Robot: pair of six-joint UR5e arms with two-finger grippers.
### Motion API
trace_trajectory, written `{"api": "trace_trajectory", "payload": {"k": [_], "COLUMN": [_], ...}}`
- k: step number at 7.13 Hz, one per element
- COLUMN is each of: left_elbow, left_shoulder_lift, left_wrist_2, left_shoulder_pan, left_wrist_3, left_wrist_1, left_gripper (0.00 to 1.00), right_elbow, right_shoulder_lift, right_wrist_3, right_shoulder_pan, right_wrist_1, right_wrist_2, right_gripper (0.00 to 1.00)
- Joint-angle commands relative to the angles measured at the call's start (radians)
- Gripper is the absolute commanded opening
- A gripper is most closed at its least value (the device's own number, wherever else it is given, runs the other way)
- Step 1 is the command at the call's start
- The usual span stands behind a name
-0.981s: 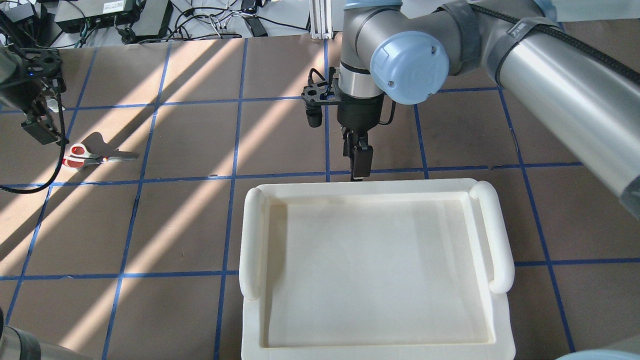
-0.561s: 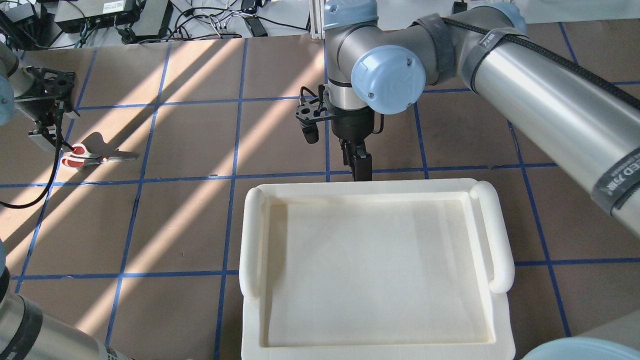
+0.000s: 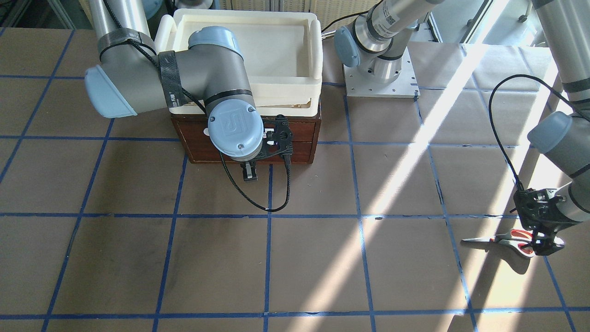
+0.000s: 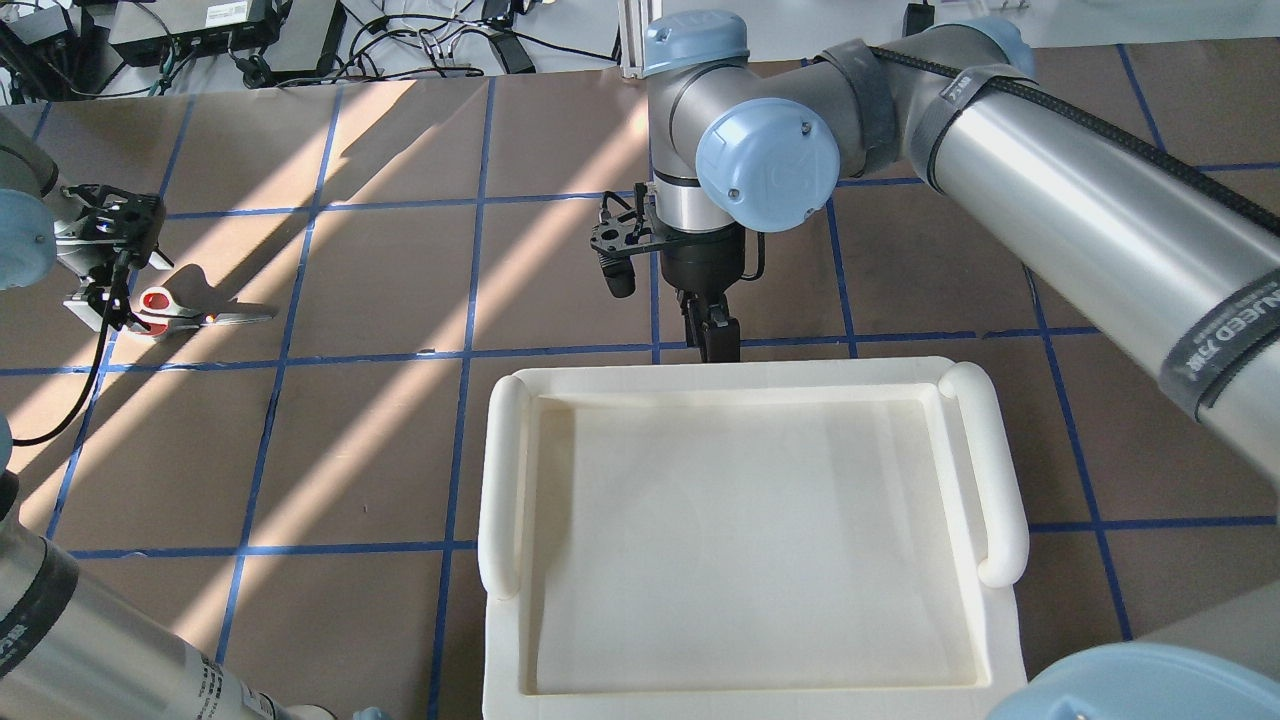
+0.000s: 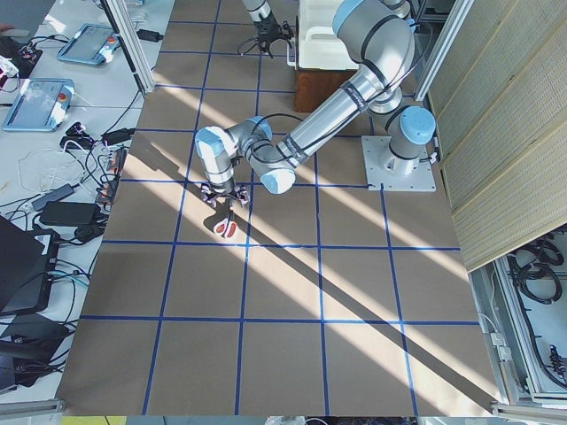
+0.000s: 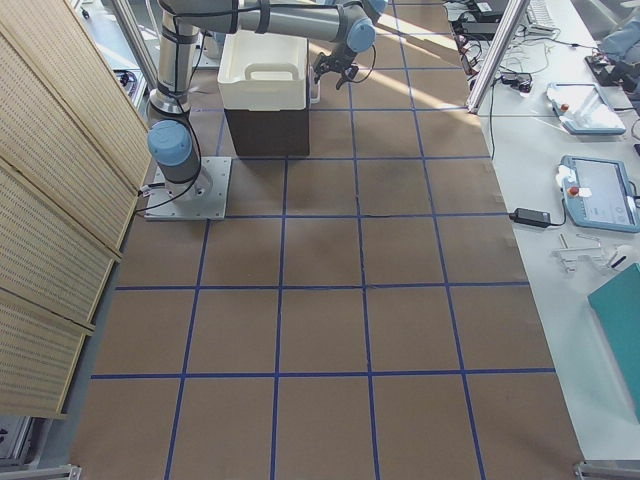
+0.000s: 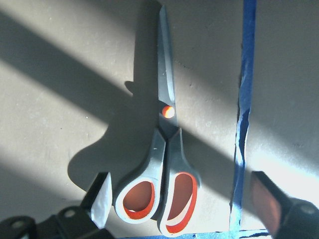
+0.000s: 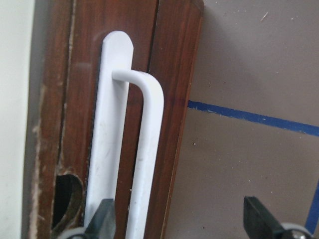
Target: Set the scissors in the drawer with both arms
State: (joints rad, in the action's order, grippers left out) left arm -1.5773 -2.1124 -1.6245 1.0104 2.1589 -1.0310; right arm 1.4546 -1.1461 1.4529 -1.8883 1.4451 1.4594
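The scissors (image 4: 185, 313) lie flat on the table at the far left, blades closed; they also show in the front view (image 3: 504, 239) and the left wrist view (image 7: 162, 169). My left gripper (image 7: 182, 201) is open, low over the table, one finger on each side of the red-lined handle loops, touching neither. The drawer (image 3: 299, 146) is shut in the dark wooden chest. My right gripper (image 8: 179, 221) is open at the drawer front (image 8: 174, 74), with the white bar handle (image 8: 147, 149) between its fingers, close to the left one.
A cream plastic tray (image 4: 750, 378) sits on top of the chest and hides the drawer in the overhead view. Blue tape lines grid the brown table. The left arm's cable (image 3: 500, 138) loops above the scissors. Electronics and cables (image 4: 200, 30) lie beyond the far edge.
My left gripper has come down and over the scissors' handles, from the table's left edge. My right arm has shifted slightly left and lowered in front of the chest.
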Motion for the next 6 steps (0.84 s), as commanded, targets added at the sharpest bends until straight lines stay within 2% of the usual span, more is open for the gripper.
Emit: {"api": "trace_trajectory", "payload": {"k": [1,3,4,5,6], "left_elbow": [-0.004,-0.004,-0.004,-0.004,-0.004], "left_shoulder_lift": [-0.038,-0.053,-0.064,-0.072,-0.077], "left_wrist_2": [0.005,0.005,0.006,0.009,0.009], "left_shoulder_pan": [-0.004,-0.004,-0.004,-0.004,-0.004], "left_wrist_3": [0.006,0.003,0.004,0.006,0.006], "left_wrist_1": [0.006,0.015,0.020,0.034,0.035], "left_gripper": [1.00,1.00,0.99,0.90,0.90], "right_elbow": [0.001,0.009,0.009,0.012,0.013], "right_shoulder_lift": [0.011,0.017,0.017,0.017,0.016], "right_wrist_3": [-0.032,-0.068,-0.068,-0.068,-0.068], "right_shoulder_pan": [0.000,0.000,0.000,0.000,0.000], "right_wrist_1": [0.000,0.000,0.000,0.001,0.001], "right_wrist_2": [-0.011,-0.011,-0.011,-0.010,-0.007], "right_gripper": [0.91,0.91,0.87,0.78,0.73]}}
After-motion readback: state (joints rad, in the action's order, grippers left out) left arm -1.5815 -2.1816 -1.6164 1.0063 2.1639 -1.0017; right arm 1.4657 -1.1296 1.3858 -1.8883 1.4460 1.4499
